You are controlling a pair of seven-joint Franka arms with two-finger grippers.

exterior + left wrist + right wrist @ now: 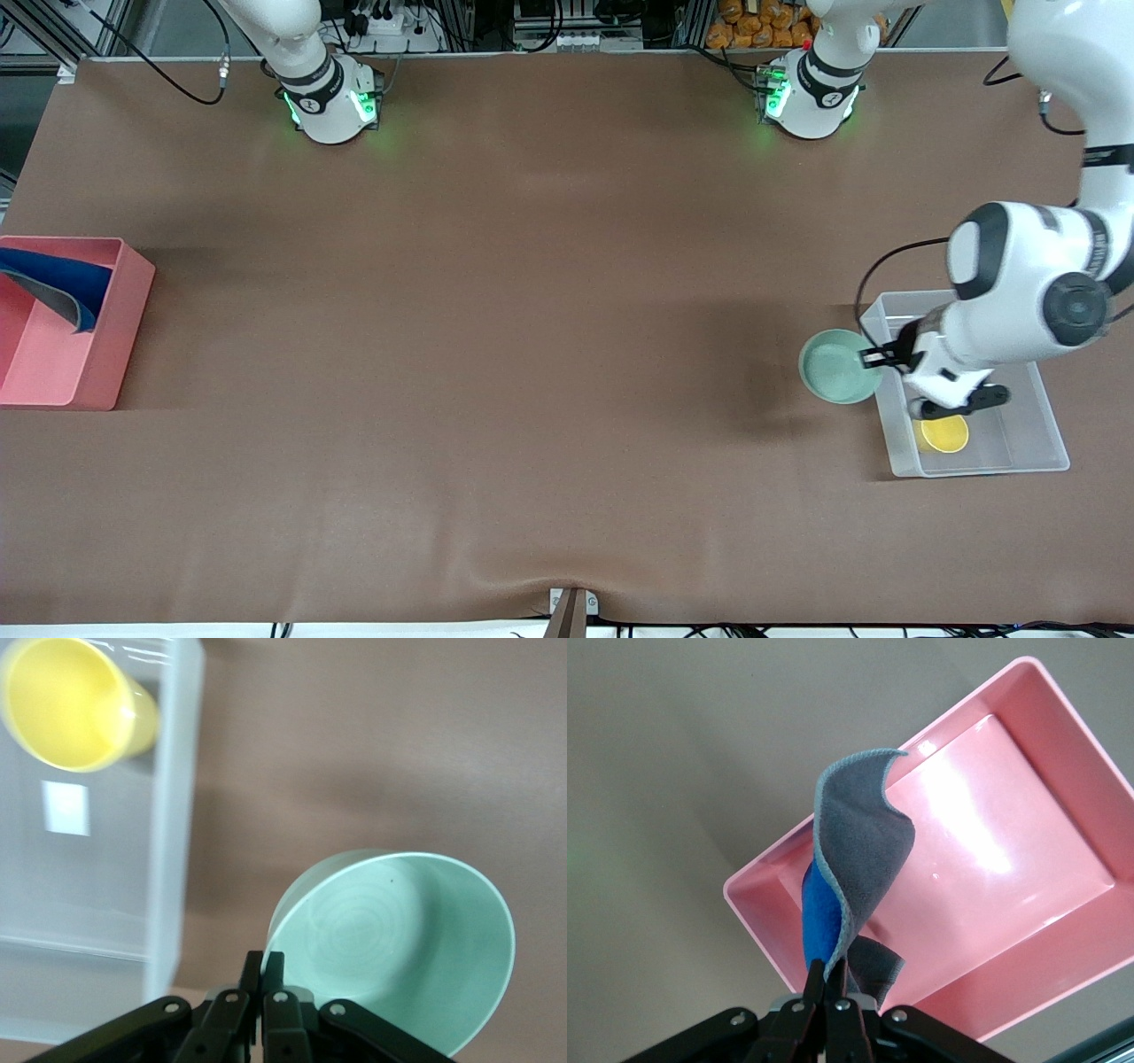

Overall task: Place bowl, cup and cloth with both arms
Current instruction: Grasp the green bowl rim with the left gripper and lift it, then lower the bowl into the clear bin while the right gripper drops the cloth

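Small yellow round cup (944, 433): already in clear plastic bin (1028, 461).
Left gripper (877, 358): fingers clamped on pale mint-green bowl (837, 368) rim, bowl over brown counter (532, 354) just beside bin, not yet in.
Right gripper (826, 985): fingers clamped on bright blue cloth (846, 895) over pink tray (1028, 859), unreleased.

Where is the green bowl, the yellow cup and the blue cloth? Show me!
bowl (837, 368): front view, on its inside floor.
cup (944, 433): front view, on its open mouth, inside the clear bin.
cloth (62, 276): front view, on its blue face, over the pink bin.
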